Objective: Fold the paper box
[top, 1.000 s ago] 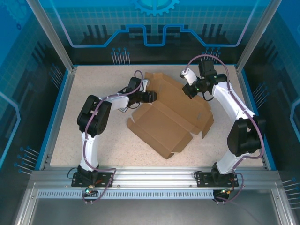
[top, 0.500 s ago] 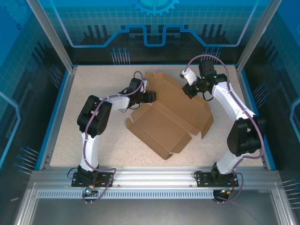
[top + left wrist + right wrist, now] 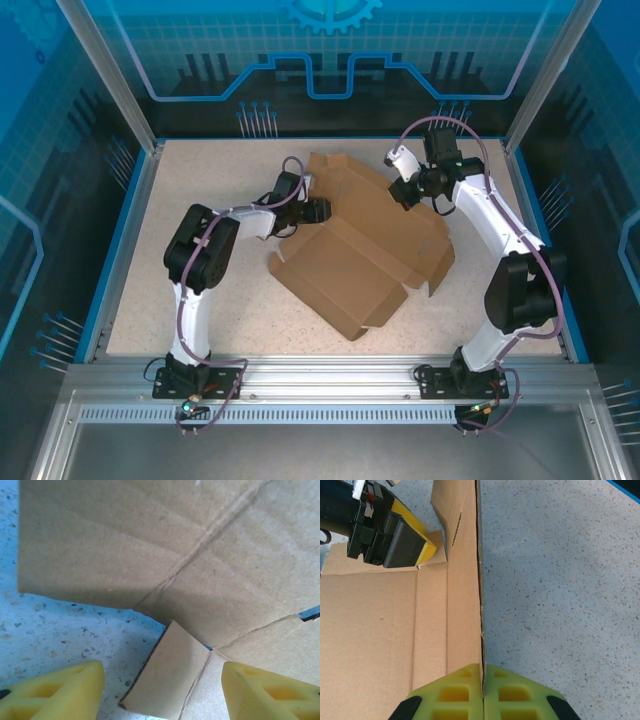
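The paper box (image 3: 360, 250) is a brown cardboard sheet, partly folded, lying mid-table with its far side raised. My left gripper (image 3: 320, 209) is at the box's far-left side and stands open. In the left wrist view a small cardboard tab (image 3: 167, 677) lies between its yellow fingers (image 3: 55, 692), touching neither, with the box panel (image 3: 150, 545) beyond. My right gripper (image 3: 399, 194) is at the far-right edge. In the right wrist view it (image 3: 482, 674) is shut on the upright flap edge (image 3: 465, 605), and the left gripper (image 3: 412, 542) shows beyond the flap.
The speckled tabletop (image 3: 216, 301) is bounded by a blue rim (image 3: 125, 240) and aluminium posts. Open table lies to the right of the held flap (image 3: 560, 580) and in front of the box.
The left gripper has shifted slightly toward the box, and the box's near-left corner has slid a little to the left. The right gripper has stayed put on the flap.
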`<move>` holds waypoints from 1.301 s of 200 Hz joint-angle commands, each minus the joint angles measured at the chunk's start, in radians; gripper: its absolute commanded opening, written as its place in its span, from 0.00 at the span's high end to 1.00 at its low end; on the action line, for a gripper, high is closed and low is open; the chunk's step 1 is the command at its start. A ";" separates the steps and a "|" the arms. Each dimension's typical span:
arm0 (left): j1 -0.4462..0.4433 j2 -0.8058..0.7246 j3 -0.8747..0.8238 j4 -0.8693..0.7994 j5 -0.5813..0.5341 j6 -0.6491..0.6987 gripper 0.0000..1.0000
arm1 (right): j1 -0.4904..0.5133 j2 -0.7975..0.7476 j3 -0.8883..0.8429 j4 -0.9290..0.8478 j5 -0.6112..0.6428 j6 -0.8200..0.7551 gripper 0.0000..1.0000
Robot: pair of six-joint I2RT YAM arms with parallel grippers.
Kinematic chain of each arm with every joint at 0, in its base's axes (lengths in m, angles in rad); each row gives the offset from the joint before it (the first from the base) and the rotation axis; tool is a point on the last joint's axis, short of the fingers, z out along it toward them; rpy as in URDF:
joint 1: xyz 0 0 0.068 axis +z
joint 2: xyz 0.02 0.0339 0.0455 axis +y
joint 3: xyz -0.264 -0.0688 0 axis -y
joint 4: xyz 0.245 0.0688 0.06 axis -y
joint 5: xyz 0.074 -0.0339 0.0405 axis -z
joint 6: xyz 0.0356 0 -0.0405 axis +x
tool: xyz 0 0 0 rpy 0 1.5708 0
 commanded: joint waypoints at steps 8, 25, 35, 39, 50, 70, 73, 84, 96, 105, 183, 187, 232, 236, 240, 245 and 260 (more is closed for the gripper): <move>-0.005 -0.049 -0.016 0.031 -0.018 -0.014 0.35 | -0.014 0.003 0.004 0.000 -0.031 0.014 1.00; -0.006 -0.040 -0.012 0.040 0.021 -0.016 0.36 | -0.014 0.006 0.004 0.000 -0.032 0.015 1.00; -0.007 -0.035 -0.012 0.053 0.059 -0.013 0.38 | -0.015 0.008 0.003 -0.001 -0.032 0.017 1.00; -0.007 -0.033 -0.013 0.058 0.074 -0.013 0.38 | -0.015 0.009 0.002 0.000 -0.033 0.018 1.00; -0.007 -0.030 -0.013 0.077 0.116 -0.008 0.41 | -0.015 0.011 0.003 0.002 -0.035 0.019 1.00; -0.011 -0.034 -0.020 0.105 0.168 -0.003 0.47 | -0.014 0.014 0.002 0.004 -0.036 0.024 1.00; -0.012 -0.036 -0.022 0.110 0.172 -0.001 0.48 | -0.014 0.014 0.002 0.004 -0.037 0.023 1.00; -0.018 -0.047 -0.034 0.127 0.186 0.006 0.49 | -0.014 0.014 0.002 0.004 -0.037 0.025 1.00; -0.026 -0.054 -0.044 0.139 0.201 0.018 0.50 | -0.015 0.014 0.003 0.004 -0.037 0.027 1.00; -0.032 -0.058 -0.051 0.146 0.208 0.028 0.50 | -0.014 0.012 0.003 0.005 -0.036 0.030 1.00; -0.091 -0.024 -0.099 0.193 0.200 0.015 0.45 | -0.014 0.004 -0.016 0.015 -0.035 0.047 1.00; -0.091 -0.025 -0.101 0.194 0.199 0.014 0.44 | -0.015 0.003 -0.016 0.015 -0.032 0.046 1.00; -0.082 -0.095 -0.097 0.157 0.183 0.053 0.40 | -0.013 -0.022 -0.020 0.018 -0.020 0.037 1.00; -0.079 -0.104 -0.097 0.155 0.184 0.057 0.40 | -0.015 -0.025 -0.021 0.018 -0.022 0.035 1.00; -0.075 -0.115 -0.097 0.151 0.186 0.057 0.40 | -0.014 -0.029 -0.021 0.018 -0.022 0.035 1.00; -0.068 -0.128 -0.099 0.149 0.188 0.059 0.39 | -0.014 -0.033 -0.023 0.019 -0.020 0.033 1.00; -0.044 -0.170 -0.104 0.145 0.197 0.060 0.38 | -0.015 -0.041 -0.026 0.019 -0.020 0.030 1.00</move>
